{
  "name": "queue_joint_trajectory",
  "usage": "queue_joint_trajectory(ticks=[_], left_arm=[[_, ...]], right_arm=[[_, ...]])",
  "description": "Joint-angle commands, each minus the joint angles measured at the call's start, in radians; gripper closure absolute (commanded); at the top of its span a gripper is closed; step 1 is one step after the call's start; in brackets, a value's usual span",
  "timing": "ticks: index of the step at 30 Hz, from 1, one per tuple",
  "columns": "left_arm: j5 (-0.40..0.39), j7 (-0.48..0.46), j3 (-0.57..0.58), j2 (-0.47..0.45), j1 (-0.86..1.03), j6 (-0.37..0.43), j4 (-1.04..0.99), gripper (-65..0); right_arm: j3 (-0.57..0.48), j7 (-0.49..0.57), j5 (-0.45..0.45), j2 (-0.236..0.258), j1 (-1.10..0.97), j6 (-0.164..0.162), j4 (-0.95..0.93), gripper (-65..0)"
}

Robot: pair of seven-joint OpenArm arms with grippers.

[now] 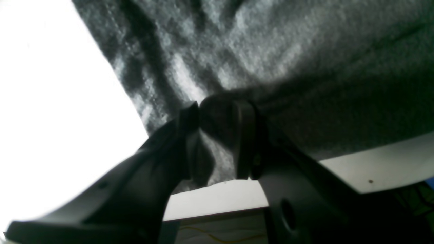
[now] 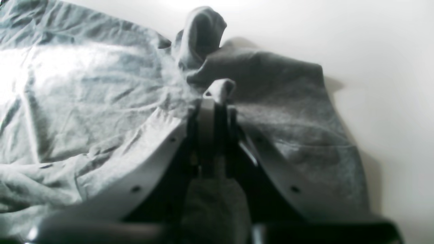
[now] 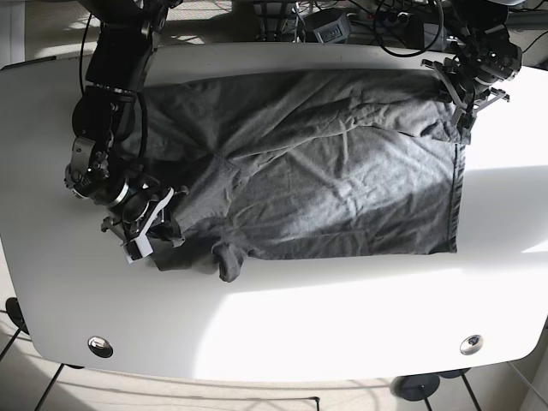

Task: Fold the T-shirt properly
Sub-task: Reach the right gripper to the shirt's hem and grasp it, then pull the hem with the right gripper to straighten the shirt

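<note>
A dark grey T-shirt (image 3: 308,171) lies spread across the middle of a white table (image 3: 282,325), its long side running left to right, wrinkled, with a bunched lump of cloth at its near-left corner. The 2 arms work opposite ends of it. The right arm (image 3: 111,94) comes down from the far-left edge of the table, elbow bent, its forearm lying over the shirt's left edge, and the right gripper (image 3: 145,224) sits low at the near-left corner, angled toward the near side. In the right wrist view the right gripper (image 2: 215,98) has its 2 pale fingers (image 2: 206,112) pressed close together with a small fold of grey fabric pinched between the tips, and more of the T-shirt (image 2: 84,91) spreads to the left and right of it; a rolled sleeve-like tube of cloth stands just beyond the tips. The left arm (image 3: 484,47) reaches in from the far-right corner, and the left gripper (image 3: 458,94) points down at the shirt's far-right corner. In the left wrist view the left gripper (image 1: 217,115) is clamped on the cloth, its dark fingers (image 1: 245,135) nearly meeting with the T-shirt (image 1: 271,51) gathered between them, the fabric rising away above and the table (image 1: 379,169) edge showing below.
</note>
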Motion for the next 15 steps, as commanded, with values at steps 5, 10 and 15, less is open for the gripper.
queue_joint_trajectory(ticks=[5, 10, 15], left_arm=[[0.004, 0.007, -0.001, -0.008, 0.006, -0.001, 0.011, -15.0], [0.004, 0.007, 0.000, -0.008, 0.006, -0.001, 0.011, -15.0], [-0.004, 0.007, -0.007, -0.008, 0.004, -0.001, 0.017, -14.6]], right_arm=[[0.059, 0.029, 0.021, 0.014, 0.015, 0.000, 0.040, -38.0], [0.246, -0.112, 0.027, 0.030, -0.055, 0.000, 0.244, -65.0], [0.410, -0.273, 0.027, 0.030, -0.255, 0.000, 0.456, -63.7]])
